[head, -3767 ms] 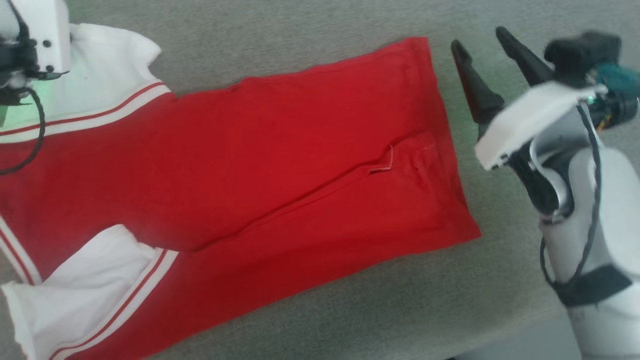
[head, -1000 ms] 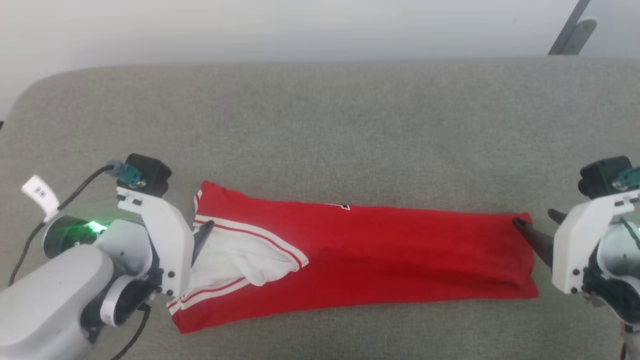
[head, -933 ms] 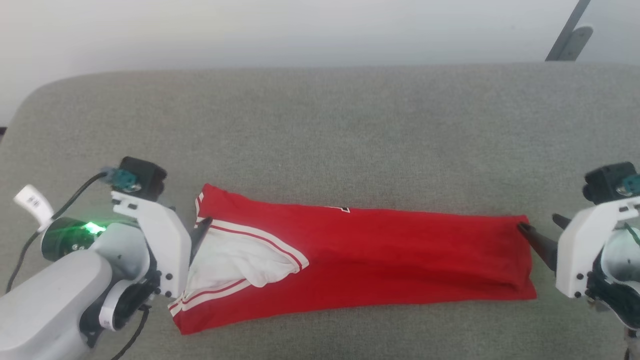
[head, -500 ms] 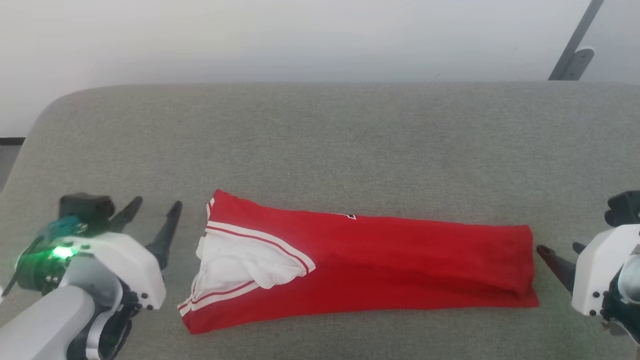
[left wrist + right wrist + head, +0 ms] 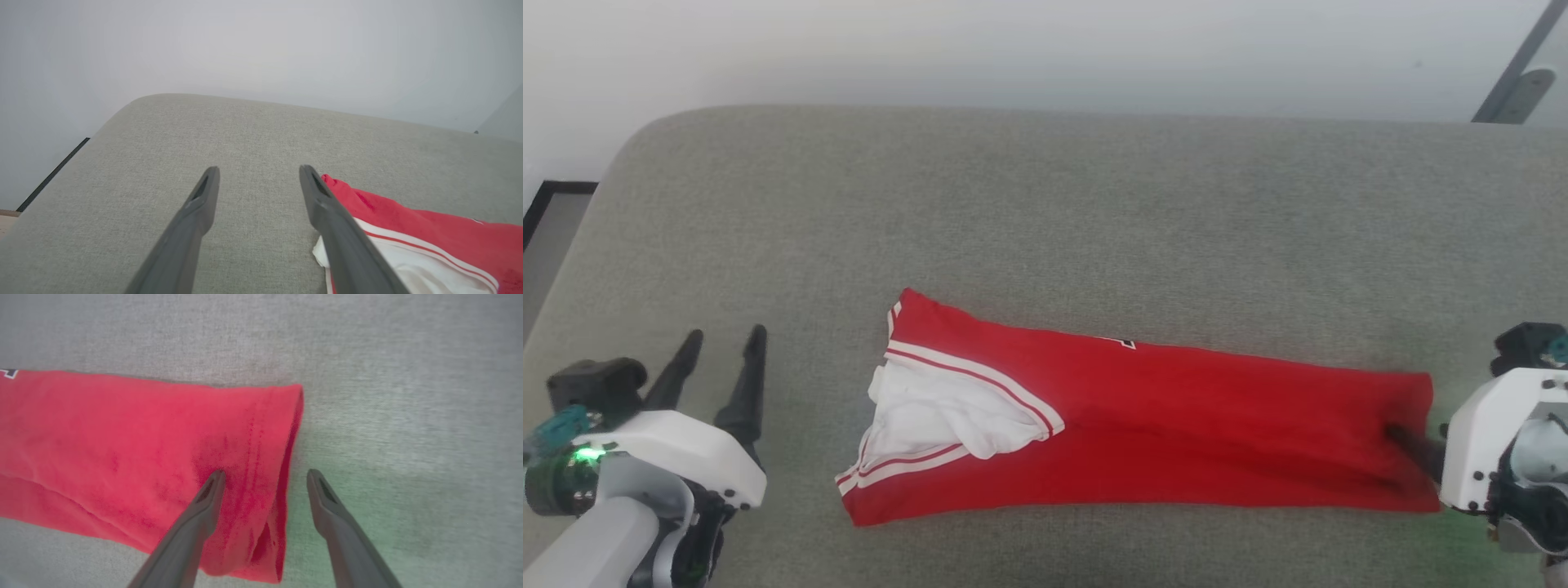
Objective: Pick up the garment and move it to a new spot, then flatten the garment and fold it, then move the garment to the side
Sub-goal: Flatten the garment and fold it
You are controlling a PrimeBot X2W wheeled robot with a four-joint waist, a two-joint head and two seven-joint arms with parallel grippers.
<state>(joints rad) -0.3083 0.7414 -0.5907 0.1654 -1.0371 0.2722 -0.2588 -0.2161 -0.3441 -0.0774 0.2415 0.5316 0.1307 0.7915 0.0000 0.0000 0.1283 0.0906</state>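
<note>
Your garment lay folded lengthwise on the bench.
Your right wrist view showed the right end effector, fingers spread, straddling the 3 o'clock hem; the left end effector, also spread, sat clear at 9 o'clock.

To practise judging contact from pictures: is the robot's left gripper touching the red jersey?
Apart. The head view shows a strip of bare grey cushion between the left gripper and the jersey.

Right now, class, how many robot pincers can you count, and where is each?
2. The left pincer is open above the grey cushion, left of the garment. The right pincer is open, straddling the garment's right-hand edge.
</note>
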